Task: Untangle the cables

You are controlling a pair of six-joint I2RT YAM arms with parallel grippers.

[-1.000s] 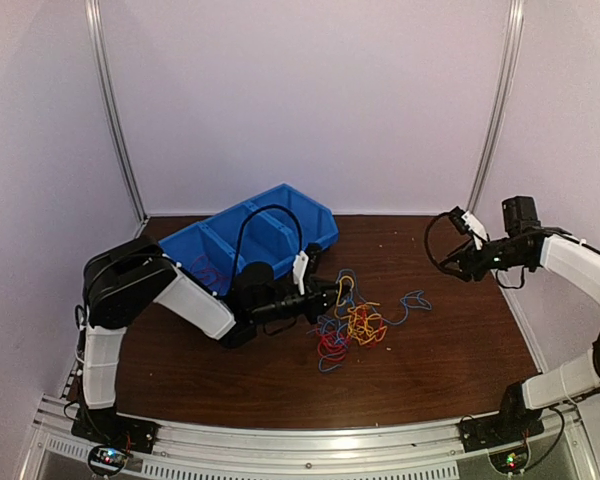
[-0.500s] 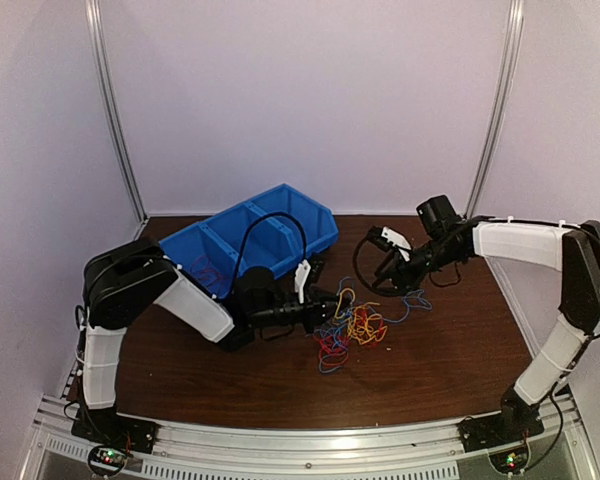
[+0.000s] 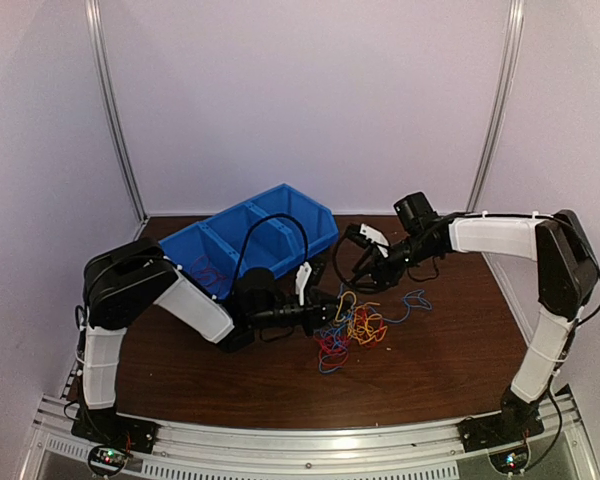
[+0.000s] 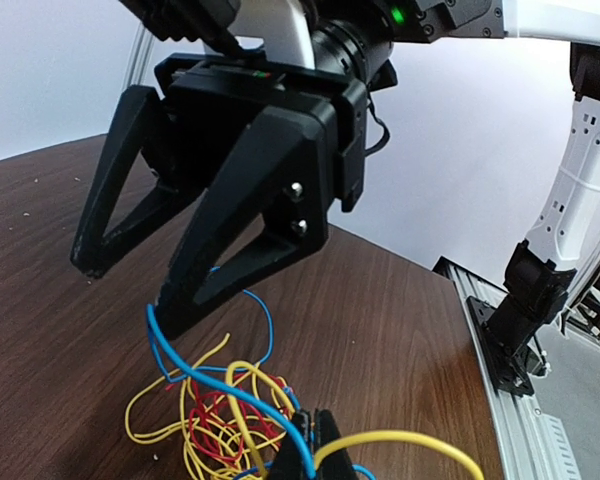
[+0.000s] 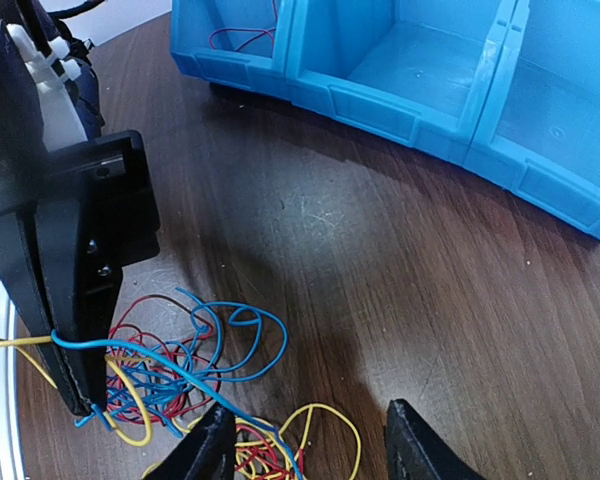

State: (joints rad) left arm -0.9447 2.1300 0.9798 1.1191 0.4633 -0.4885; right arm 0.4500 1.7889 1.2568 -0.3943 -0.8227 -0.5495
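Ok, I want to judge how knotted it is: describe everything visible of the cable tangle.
The cable tangle is a loose heap of thin red, blue and yellow wires, plastic-coated by the look, lying on the dark wooden table near the blue bin. One blue strand loops out flat toward the right arm's side. The left gripper is shut on blue and yellow strands at its edge. The right gripper hangs open just above; whether it touches a wire I cannot tell.
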